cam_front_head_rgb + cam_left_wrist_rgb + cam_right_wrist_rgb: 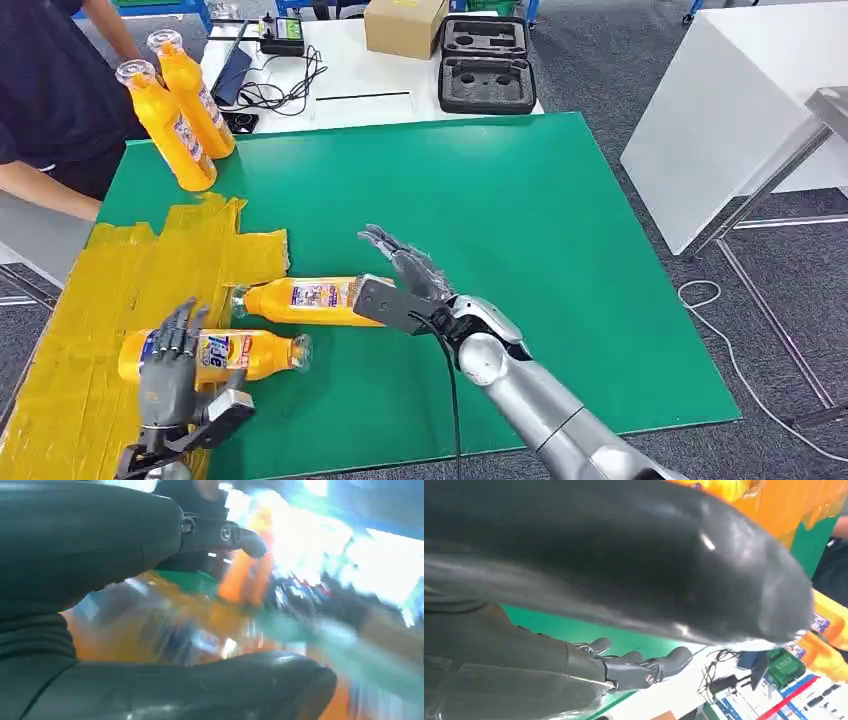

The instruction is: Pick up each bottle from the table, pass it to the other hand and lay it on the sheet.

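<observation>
**Desk:** What's the picture?

**Me:** My left hand [170, 375] hovers above one orange bottle [215, 355] lying across the yellow sheet [110, 300], fingers open above its body. They are not clamped on it. My right hand [405, 285] hovers high above the table near the base of a second bottle [300, 299], which lies on its side with its neck at the sheet's edge and most of its body on the green tabletop [520, 220]. The thumb is in the air, the fingers are spread apart above it, and nothing is gripped.

**Desk:** Which step?

**Me:** I'd judge one bottle lies on the sheet and the next is still to be picked up. The right hand needs to close round that second bottle and lift it for the pass. The left is already open.

**Desk:** What remains?

**Me:** Two bottles [180, 105] stand upright at the far corner, beside a person's arm [40, 190].

**Desk:** Any readable brand?

**Me:** Blue and white labels on both lying bottles, and the one under my left hand reads Tide. The left wrist view is blurred.
</observation>
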`<state>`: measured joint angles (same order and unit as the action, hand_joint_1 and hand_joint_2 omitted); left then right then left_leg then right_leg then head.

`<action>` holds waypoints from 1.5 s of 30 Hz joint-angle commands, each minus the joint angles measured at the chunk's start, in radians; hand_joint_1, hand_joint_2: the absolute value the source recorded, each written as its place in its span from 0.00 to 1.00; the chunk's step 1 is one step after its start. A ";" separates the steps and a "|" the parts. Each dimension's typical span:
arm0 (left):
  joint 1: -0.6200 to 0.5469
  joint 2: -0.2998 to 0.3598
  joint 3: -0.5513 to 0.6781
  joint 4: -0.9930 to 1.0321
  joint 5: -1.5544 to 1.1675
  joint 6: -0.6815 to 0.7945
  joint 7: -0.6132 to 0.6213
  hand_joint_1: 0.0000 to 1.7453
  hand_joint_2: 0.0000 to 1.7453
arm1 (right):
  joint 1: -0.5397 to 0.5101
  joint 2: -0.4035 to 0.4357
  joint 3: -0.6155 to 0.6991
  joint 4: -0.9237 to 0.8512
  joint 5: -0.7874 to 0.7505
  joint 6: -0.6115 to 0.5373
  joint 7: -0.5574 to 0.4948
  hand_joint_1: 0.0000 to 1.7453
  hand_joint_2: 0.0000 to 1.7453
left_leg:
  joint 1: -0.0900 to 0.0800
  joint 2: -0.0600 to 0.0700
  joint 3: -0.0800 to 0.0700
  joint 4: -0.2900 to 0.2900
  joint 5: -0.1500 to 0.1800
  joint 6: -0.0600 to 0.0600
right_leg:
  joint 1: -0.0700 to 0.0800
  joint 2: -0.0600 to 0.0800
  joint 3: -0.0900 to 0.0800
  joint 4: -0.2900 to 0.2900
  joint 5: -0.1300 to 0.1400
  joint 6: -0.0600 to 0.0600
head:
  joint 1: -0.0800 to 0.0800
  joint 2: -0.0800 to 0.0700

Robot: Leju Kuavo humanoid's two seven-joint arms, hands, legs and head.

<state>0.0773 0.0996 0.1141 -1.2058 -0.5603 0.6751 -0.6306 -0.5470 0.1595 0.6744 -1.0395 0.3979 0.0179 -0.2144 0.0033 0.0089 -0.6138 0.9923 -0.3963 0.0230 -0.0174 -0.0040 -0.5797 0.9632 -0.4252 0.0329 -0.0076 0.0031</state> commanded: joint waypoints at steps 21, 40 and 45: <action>-0.013 -0.063 -0.032 -0.572 0.613 -0.167 -0.068 0.00 0.00 | -0.169 0.087 0.122 0.492 0.154 -0.002 0.026 0.00 1.00 | 0.001 -0.001 0.001 0.001 -0.002 -0.001 | 0.001 0.000 0.001 0.001 -0.001 -0.003 | 0.000 0.000; -0.075 -0.067 -0.075 -0.523 0.620 -0.185 -0.068 0.00 0.00 | -0.257 0.142 0.156 0.578 0.240 -0.107 0.117 0.00 1.00 | 0.001 -0.002 0.000 0.001 -0.002 -0.002 | 0.002 -0.001 0.001 0.001 -0.001 -0.003 | 0.000 0.000; -0.027 -0.069 -0.052 -0.580 0.629 -0.196 -0.068 0.00 0.00 | -0.232 0.152 0.165 0.577 0.251 -0.118 0.120 0.00 1.00 | 0.001 0.000 0.001 0.000 -0.002 -0.001 | 0.001 0.000 0.001 -0.001 -0.001 -0.002 | 0.000 0.000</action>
<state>0.0441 0.0397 0.0591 -1.7975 0.0557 0.4902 -0.6989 -0.7443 0.2976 0.7858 -0.5535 0.6405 -0.0858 -0.1018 0.0034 0.0094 -0.6165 0.9923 -0.3960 0.0228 -0.0169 -0.0036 -0.5824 0.9635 -0.4244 0.0321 -0.0072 0.0031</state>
